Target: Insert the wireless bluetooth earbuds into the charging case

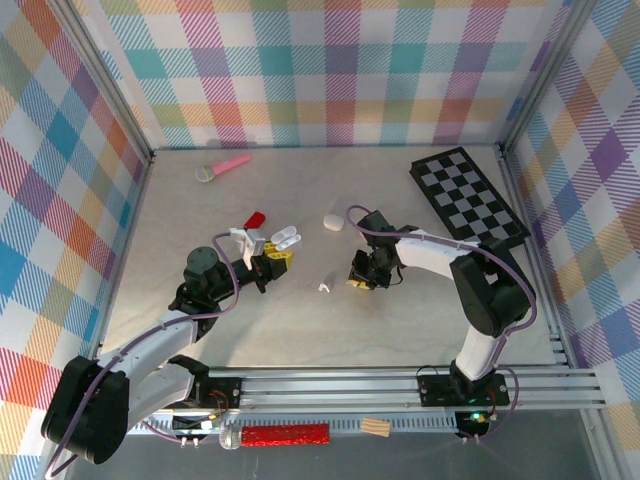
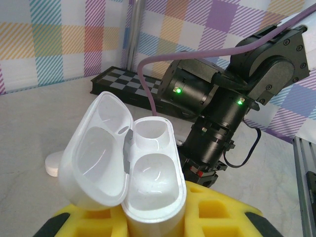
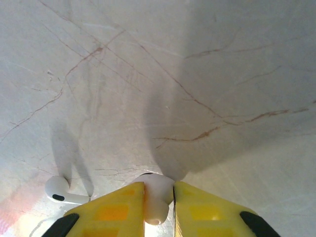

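Note:
The white charging case stands with its lid swung open, and both wells look empty. My left gripper is shut on its lower body between yellow fingers. From above, the case sits left of centre at the left gripper. My right gripper is still partly open around a white earbud, just above the table. A second white earbud lies flat on the table to its left. In the top view this loose earbud lies between the two arms, beside the right gripper.
A black-and-white chessboard lies at the back right. A small white pebble-like piece rests behind the grippers, a red object near the left gripper, and a pink stick-like toy at the back left. Plaid walls enclose the table.

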Action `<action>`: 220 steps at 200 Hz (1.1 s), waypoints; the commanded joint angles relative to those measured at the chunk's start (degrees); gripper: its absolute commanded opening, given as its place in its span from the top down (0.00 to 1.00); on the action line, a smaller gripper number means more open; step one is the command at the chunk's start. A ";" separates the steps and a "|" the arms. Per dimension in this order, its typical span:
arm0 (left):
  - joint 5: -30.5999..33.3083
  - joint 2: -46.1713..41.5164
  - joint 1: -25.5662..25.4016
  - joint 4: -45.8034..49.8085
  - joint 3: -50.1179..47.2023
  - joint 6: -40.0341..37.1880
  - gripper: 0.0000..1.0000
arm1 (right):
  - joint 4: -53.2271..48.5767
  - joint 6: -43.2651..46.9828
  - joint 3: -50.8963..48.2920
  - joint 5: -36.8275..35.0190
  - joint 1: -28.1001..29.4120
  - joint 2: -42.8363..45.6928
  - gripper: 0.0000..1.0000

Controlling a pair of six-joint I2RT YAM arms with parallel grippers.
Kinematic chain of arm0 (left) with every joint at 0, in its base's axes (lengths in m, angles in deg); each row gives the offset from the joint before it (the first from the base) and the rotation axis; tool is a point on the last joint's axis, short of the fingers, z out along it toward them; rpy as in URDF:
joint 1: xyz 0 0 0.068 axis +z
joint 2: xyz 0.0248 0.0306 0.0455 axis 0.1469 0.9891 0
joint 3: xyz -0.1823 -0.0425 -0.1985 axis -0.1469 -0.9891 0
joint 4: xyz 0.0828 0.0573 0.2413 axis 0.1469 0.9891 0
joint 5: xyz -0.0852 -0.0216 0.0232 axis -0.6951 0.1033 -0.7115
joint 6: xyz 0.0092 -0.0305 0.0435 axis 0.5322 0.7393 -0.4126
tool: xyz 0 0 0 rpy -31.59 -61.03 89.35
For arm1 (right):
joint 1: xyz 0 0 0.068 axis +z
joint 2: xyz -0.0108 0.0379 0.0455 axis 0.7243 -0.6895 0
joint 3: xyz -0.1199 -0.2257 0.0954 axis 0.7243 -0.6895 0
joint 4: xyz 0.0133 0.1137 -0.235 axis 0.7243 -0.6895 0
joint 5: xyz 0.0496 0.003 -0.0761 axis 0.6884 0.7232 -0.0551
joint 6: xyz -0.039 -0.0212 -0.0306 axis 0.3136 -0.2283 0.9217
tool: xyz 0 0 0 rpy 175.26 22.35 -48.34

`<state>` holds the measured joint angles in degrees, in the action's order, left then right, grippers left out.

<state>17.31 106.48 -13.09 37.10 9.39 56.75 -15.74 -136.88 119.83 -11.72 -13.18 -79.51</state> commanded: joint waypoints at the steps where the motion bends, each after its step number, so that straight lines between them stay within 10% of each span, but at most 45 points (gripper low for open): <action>1: -0.27 -0.04 0.71 -0.15 -0.23 -0.97 1.00 | -1.64 5.41 0.69 -4.14 0.16 0.15 0.81; 101: -0.76 1.70 0.71 -0.31 1.19 -0.72 1.00 | -11.85 32.90 3.22 -6.82 2.52 2.22 0.66; 154: -0.65 2.12 0.71 -1.21 1.55 -0.42 1.00 | -12.56 23.78 5.79 -11.75 2.71 3.15 0.43; 220: -0.50 1.79 0.71 -0.90 0.62 -0.62 1.00 | -17.15 12.13 10.64 -8.71 2.89 -5.10 0.54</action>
<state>17.25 108.80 -13.09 38.34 9.52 56.75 -30.52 -119.87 130.45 -22.91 -10.49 -82.68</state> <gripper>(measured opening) 0.206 0.499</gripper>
